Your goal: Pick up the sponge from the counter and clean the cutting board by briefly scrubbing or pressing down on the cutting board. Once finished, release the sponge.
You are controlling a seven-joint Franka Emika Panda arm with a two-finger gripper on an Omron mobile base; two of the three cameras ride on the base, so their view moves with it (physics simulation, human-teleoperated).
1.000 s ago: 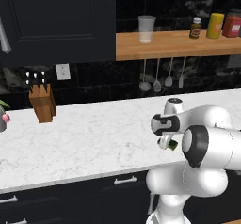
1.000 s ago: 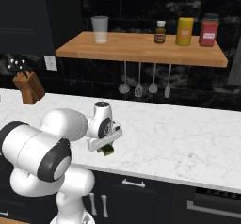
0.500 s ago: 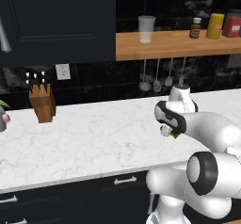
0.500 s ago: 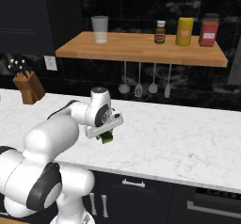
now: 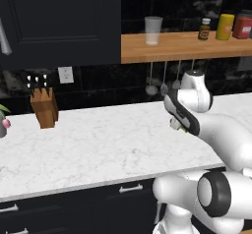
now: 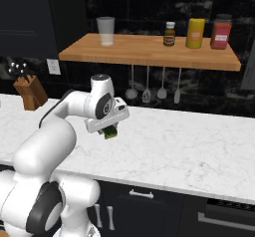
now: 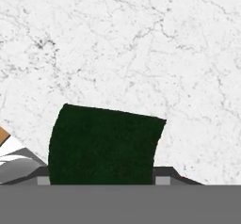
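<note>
Aloft – sponge (image 7: 104,145) in jaws | fingertips hidden | counter (image 7: 141,44) below

evenly lit, flat rendered light with no single visible source. bright on the white counter (image 5: 98,149), dim across the black wall and upper cabinets, where detail sinks into near-black. soft, faint shadow under the wooden shelf (image 6: 149,52) and a weak one beside the knife block (image 5: 44,110). no glare or hot spots on the marble. both base views slightly soft and low in resolution, edges a little jagged. hand view sharper on the marble veins; the sponge (image 7: 103,145) almost featureless, very dark. no noticeable edge distortion.
</note>
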